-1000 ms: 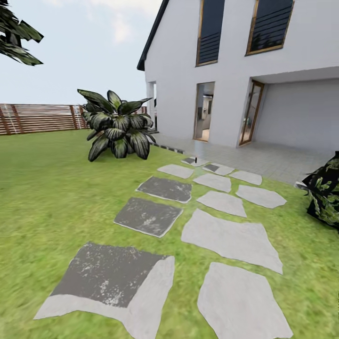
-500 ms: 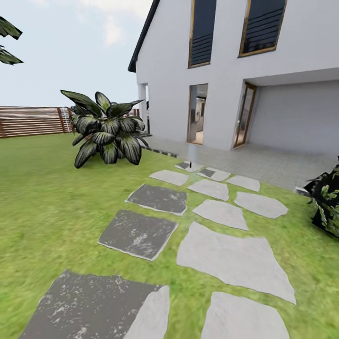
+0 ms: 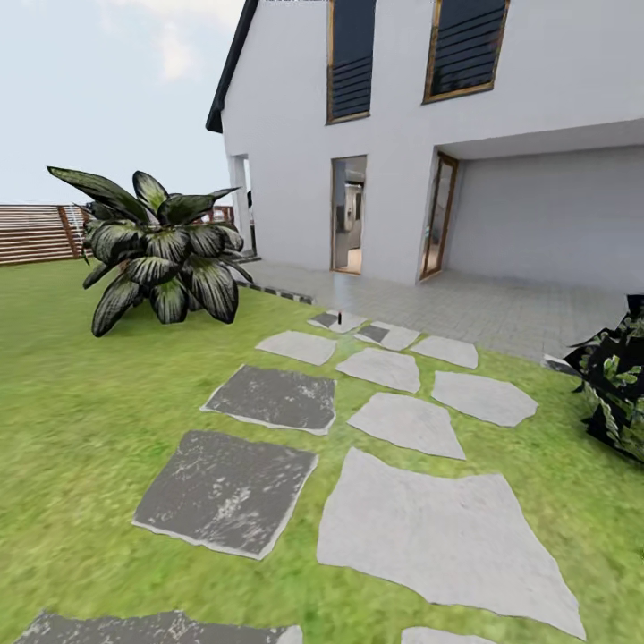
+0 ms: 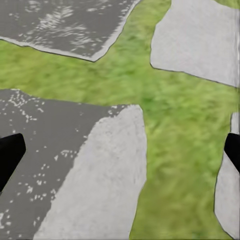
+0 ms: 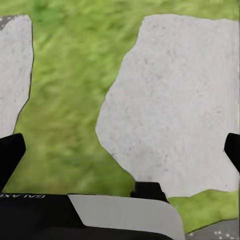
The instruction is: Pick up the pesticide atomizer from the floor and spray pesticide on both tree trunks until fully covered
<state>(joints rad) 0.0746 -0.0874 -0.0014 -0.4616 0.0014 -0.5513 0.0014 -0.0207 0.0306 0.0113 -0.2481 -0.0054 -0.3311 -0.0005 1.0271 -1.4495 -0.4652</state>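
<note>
The head view faces a white two-storey house [image 3: 501, 134] across a green lawn [image 3: 80, 402]. A path of irregular stepping stones [image 3: 438, 528] runs over the lawn toward the house; dark grey stones [image 3: 224, 492] lie on the side of the path nearer the fence, pale grey stones on the other side. The path ends at a paved terrace [image 3: 501, 309] in front of the house. A small dark upright object [image 3: 340, 317] stands on the stones nearest the terrace; it is too small to identify, so whether it is the pesticide atomizer cannot be told.

A broad-leaved dark green shrub [image 3: 161, 250] stands on the lawn, off the house's corner. A brown slatted fence [image 3: 36, 233] runs behind the shrub. A second dark leafy plant [image 3: 617, 376] sits on the far side of the path from the shrub.

In the left wrist view, the left gripper [image 4: 120, 155] hangs over a half-dark, half-pale stone [image 4: 85, 175], jaws spread wide, nothing between them. In the right wrist view, the right gripper [image 5: 120, 152] hangs over a pale stone [image 5: 175, 105], jaws likewise spread wide and holding nothing.
</note>
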